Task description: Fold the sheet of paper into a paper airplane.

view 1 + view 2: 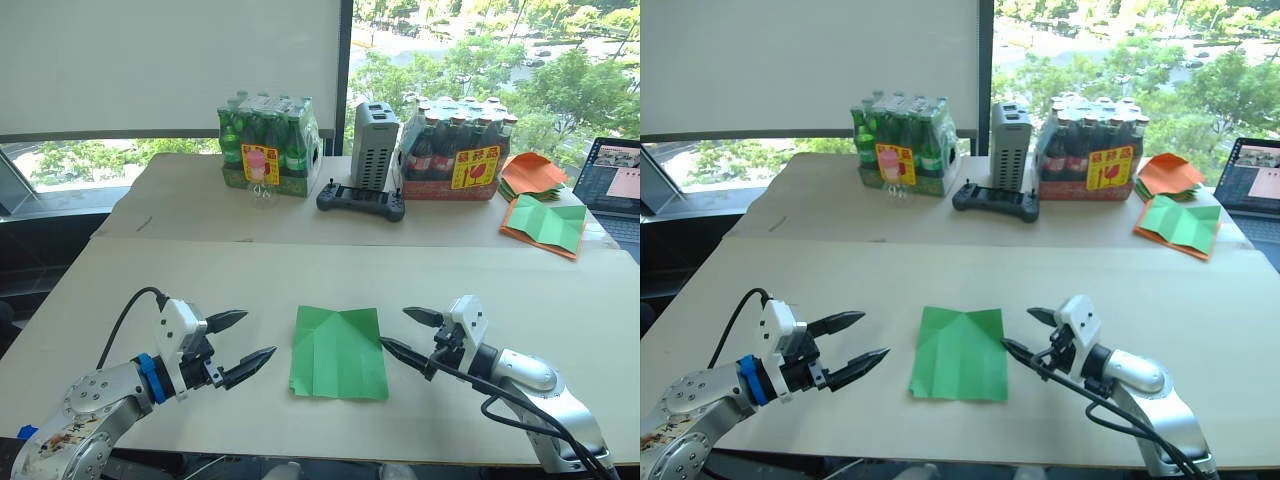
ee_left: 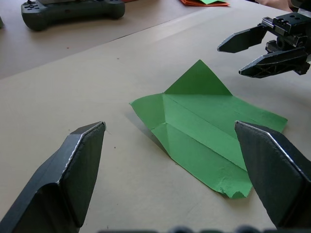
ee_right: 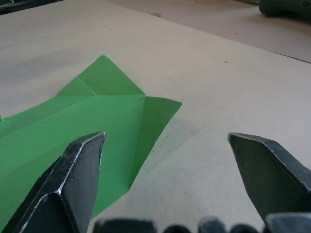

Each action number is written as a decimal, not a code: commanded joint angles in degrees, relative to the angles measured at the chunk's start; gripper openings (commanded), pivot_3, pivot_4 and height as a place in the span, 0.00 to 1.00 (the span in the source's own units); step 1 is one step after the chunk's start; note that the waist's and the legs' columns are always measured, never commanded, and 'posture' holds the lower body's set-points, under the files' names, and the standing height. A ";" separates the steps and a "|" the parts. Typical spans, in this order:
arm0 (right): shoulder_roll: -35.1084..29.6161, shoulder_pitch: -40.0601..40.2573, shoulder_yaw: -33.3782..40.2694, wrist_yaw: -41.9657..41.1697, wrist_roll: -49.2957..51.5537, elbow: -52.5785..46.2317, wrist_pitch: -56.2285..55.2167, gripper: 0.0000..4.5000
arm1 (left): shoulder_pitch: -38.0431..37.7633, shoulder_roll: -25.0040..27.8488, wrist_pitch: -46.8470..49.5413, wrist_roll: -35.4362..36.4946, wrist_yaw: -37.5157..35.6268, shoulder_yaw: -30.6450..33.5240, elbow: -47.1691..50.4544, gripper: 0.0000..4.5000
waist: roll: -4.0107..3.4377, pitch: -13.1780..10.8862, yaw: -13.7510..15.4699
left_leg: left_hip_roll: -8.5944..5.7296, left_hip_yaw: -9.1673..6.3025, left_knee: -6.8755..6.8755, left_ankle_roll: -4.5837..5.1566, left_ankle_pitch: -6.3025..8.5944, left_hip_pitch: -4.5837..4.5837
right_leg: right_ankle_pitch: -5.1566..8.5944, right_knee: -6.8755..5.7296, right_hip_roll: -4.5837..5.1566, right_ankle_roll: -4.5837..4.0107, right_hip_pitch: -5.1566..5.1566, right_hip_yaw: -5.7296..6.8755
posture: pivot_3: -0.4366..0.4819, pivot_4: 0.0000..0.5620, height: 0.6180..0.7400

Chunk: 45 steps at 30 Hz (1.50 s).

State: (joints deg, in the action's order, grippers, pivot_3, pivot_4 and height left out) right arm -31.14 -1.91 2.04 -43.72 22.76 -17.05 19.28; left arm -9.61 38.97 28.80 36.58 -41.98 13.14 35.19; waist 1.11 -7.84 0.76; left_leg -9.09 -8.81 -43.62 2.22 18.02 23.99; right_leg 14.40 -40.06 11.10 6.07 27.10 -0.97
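Green sheet of paper [image 1: 339, 352] lies flat on the desk [image 1: 300, 275], long axis running away from the robot, between the left gripper [image 1: 244, 347] and the nearer right gripper [image 1: 408, 332], both sets of fingers wide open and empty.

Along the far worktop [image 1: 180, 200] we see two shrink-wrapped bottle packs [image 1: 268, 145] — a grey box [image 1: 373, 145] and black controller [image 1: 361, 200] between them — plus orange papers [image 1: 533, 172] and a laptop [image 1: 612, 180].
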 commanded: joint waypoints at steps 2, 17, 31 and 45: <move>-0.35 -0.38 1.30 0.02 0.92 -1.81 -0.09 0.99 | 0.65 0.58 0.11 0.59 -0.40 0.55 0.32 1.00 | 0.00 0.00 0.01 | 0.00 0.00 0.00 0.00 0.00 0.00 | 0.00 0.00 0.00 0.00 0.00 0.00 | 0.48 0.27 0.47; -0.35 0.01 1.11 0.82 0.64 -1.94 0.36 1.00 | 6.92 -0.11 -0.35 1.38 -5.49 -6.10 -3.20 0.31 | 0.00 0.00 0.01 | -0.01 -0.01 -0.01 -0.01 -0.01 0.00 | 0.00 -0.01 0.01 0.00 0.00 0.00 | 0.48 0.27 0.47; -1.95 0.89 1.26 2.20 0.21 -5.68 2.84 1.00 | 22.11 -6.65 -5.51 -15.99 -10.78 -28.16 -22.73 0.01 | 0.00 0.00 -0.06 | -0.03 -0.02 -0.03 0.00 -0.01 -0.01 | -0.01 0.00 0.03 0.01 -0.03 0.01 | 0.48 0.27 0.47; -6.99 2.96 2.74 1.59 2.59 -11.02 9.01 0.58 | 21.33 -1.75 -5.47 -23.75 -11.80 -31.17 -24.67 0.00 | 0.00 0.01 -0.05 | -0.01 -0.04 -0.01 0.01 0.00 -0.18 | 0.00 0.01 0.03 0.01 -0.17 0.01 | 0.48 0.27 0.47</move>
State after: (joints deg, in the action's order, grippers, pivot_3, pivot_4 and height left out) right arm -37.46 0.97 3.21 -41.92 24.93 -25.62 28.16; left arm 13.00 35.77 21.57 15.46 -53.63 -17.33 11.53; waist 1.11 -7.83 0.71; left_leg -9.09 -8.85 -43.63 2.23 18.02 23.81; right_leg 14.40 -40.05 11.13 6.09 26.92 -0.96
